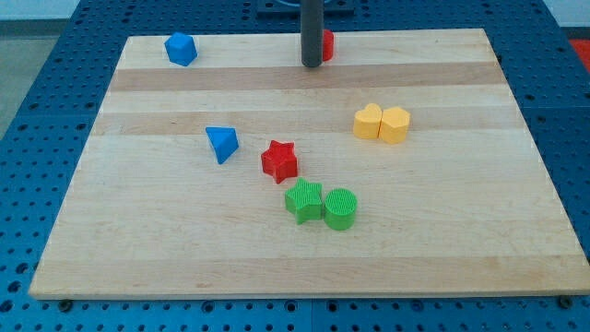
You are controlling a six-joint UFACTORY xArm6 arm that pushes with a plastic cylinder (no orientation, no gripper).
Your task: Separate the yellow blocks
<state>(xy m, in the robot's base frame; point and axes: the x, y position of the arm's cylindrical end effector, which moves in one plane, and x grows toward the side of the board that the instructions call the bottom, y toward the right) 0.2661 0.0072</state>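
My tip (312, 65) sits at the frame's top centre, just beside a red block (327, 43); there is no pincer. The two yellow blocks (382, 123) touch, right of centre. Approach pending; next, I wedge between them.

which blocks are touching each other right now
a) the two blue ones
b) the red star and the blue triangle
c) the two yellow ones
c, the left yellow block and the right yellow block sit pressed side by side at the view's right, while my tip is up near the view's top, away from them.
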